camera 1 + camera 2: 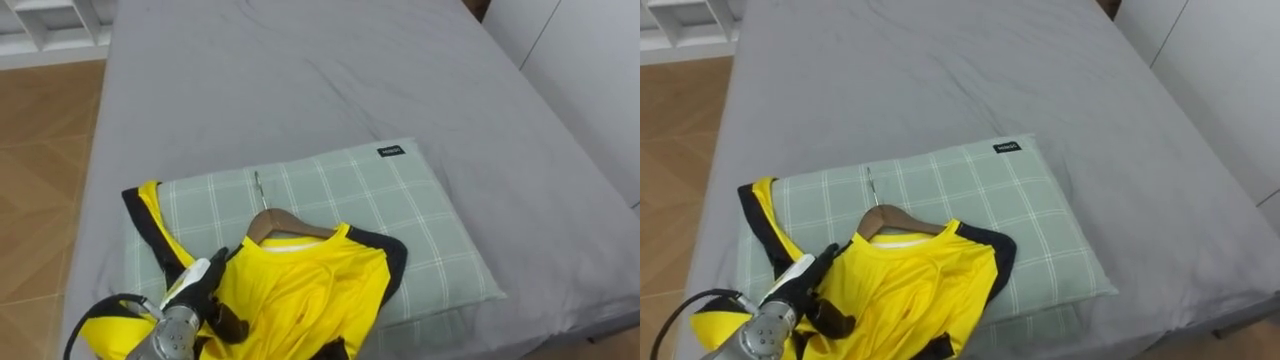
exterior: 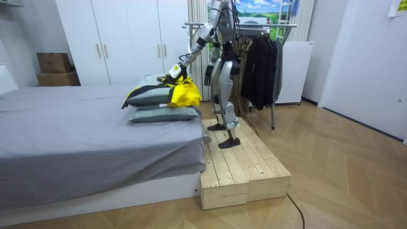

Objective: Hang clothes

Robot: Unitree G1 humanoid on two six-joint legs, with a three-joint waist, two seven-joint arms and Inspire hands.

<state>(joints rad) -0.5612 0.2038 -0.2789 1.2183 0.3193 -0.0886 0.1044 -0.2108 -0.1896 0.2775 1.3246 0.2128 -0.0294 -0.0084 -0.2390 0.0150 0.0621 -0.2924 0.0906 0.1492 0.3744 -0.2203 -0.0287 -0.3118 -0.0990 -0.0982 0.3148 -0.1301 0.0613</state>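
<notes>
Yellow jersey [image 1: 300,295] with black trim, crumpled, collar on a wooden hanger [image 1: 290,222], metal hook pointing up the bed, lying on a green checked pillow [image 1: 420,230], one sleeve spread leftward

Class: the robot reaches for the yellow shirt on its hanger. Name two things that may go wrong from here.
1. The left hand lies on the shirt, away from the hanger; a lift there may pull the shirt off it.
2. The rack is behind the robot, which stands on a raised platform; turning may bring a misstep.
</notes>
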